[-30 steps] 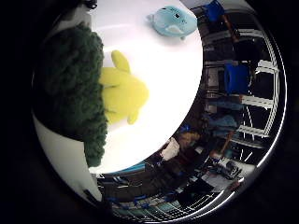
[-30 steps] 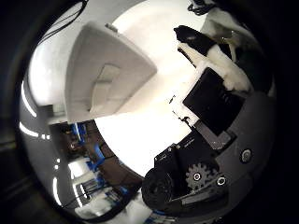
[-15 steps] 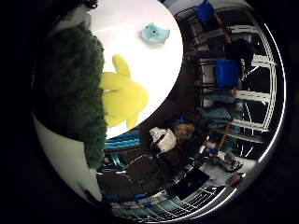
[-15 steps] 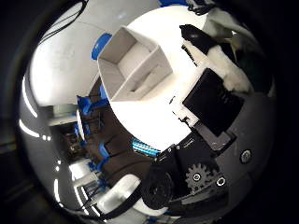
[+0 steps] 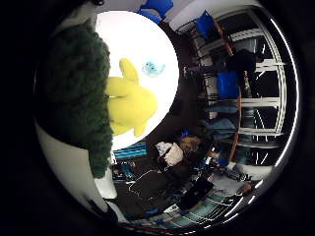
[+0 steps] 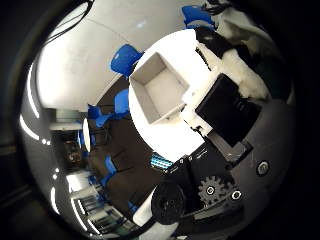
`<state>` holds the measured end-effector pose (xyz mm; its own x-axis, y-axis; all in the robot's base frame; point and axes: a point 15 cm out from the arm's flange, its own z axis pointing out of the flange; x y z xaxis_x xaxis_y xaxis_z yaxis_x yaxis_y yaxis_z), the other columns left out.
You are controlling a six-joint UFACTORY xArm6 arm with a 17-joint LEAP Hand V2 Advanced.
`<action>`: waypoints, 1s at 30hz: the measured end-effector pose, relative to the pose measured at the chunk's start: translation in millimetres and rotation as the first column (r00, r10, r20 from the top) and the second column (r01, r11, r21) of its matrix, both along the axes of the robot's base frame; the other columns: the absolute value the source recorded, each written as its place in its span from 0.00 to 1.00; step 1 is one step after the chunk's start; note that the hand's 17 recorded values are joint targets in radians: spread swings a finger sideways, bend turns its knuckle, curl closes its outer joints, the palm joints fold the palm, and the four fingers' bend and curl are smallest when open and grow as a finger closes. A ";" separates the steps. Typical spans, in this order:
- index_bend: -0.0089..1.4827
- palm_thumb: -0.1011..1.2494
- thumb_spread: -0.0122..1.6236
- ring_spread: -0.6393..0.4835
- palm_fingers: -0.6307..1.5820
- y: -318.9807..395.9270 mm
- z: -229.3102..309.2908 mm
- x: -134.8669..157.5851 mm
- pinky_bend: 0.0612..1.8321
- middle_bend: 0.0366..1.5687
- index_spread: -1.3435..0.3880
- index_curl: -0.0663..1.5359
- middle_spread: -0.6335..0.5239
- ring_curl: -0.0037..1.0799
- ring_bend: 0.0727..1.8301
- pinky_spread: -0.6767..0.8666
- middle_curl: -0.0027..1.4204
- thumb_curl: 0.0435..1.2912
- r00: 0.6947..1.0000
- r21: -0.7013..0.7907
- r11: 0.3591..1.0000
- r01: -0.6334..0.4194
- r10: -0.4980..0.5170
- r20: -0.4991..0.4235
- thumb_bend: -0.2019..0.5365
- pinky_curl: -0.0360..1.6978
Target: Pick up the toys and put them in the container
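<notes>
A plush toy with a fuzzy green body (image 5: 71, 98) and yellow limbs (image 5: 128, 98) fills much of the right little finger side palm view, close against the palm. It hangs high above the white round table (image 5: 128, 34). A small blue toy (image 5: 153, 68) lies on that table far below. The right thumb side palm view shows a white open container (image 6: 165, 85) standing on the table (image 6: 165, 132), well below the hand. My hand (image 6: 228, 100) shows there as white and black fingers curled at the view's edge.
Blue chairs (image 6: 125, 58) stand round the table. More blue chairs (image 5: 228, 84), shelving and clutter on the floor lie past the table's edge in the right little finger side palm view.
The hand has risen: the table, the container and the blue toy look smaller and farther off. The green and yellow plush stays in the same place against the palm.
</notes>
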<state>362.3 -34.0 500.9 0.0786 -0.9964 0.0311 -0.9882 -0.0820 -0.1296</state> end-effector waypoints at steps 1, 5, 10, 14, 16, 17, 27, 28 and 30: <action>0.63 0.81 0.67 0.40 0.81 8.8 -0.8 6.1 0.66 0.86 0.62 0.58 0.44 0.56 0.79 0.29 0.46 0.47 1.000 0.002 1.000 -0.008 0.008 -0.002 0.25 0.54; 0.63 0.81 0.67 0.40 0.81 43.8 -8.3 26.2 0.65 0.86 0.62 0.58 0.44 0.56 0.79 0.29 0.46 0.47 0.999 0.011 0.999 -0.030 0.030 -0.014 0.25 0.55; 0.63 0.82 0.66 0.40 0.81 94.7 -14.4 52.5 0.64 0.86 0.62 0.59 0.44 0.56 0.79 0.29 0.46 0.48 0.997 0.019 0.997 -0.078 0.078 -0.010 0.26 0.56; 0.62 0.82 0.66 0.40 0.81 131.7 -17.1 62.8 0.64 0.86 0.62 0.59 0.44 0.56 0.79 0.28 0.46 0.48 0.994 0.025 0.993 -0.112 0.112 -0.011 0.26 0.56; 0.62 0.82 0.66 0.40 0.81 150.0 -23.4 72.0 0.64 0.86 0.62 0.59 0.44 0.56 0.79 0.28 0.46 0.48 0.993 0.030 0.992 -0.122 0.122 -0.003 0.26 0.56; 0.62 0.82 0.66 0.40 0.81 159.8 -24.8 75.7 0.64 0.86 0.62 0.59 0.44 0.56 0.78 0.28 0.46 0.48 0.992 0.033 0.991 -0.128 0.128 0.008 0.26 0.57; 0.61 0.73 0.70 0.39 0.80 219.8 -44.6 78.4 0.62 0.85 0.62 0.59 0.44 0.56 0.76 0.27 0.45 0.45 0.983 0.042 0.982 -0.186 0.186 0.003 0.23 0.57; 0.60 0.71 0.73 0.39 0.80 220.3 -44.6 78.3 0.62 0.84 0.62 0.58 0.44 0.55 0.75 0.27 0.45 0.44 0.982 0.044 0.981 -0.187 0.187 0.003 0.24 0.56; 0.47 0.63 0.76 0.38 0.76 222.1 -44.6 77.5 0.59 0.79 0.61 0.55 0.42 0.53 0.73 0.21 0.42 0.41 0.982 0.051 0.981 -0.188 0.189 0.001 0.22 0.51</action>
<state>439.8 188.1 456.3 0.2651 -0.9640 -0.0196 -0.9561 -0.2602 -0.1347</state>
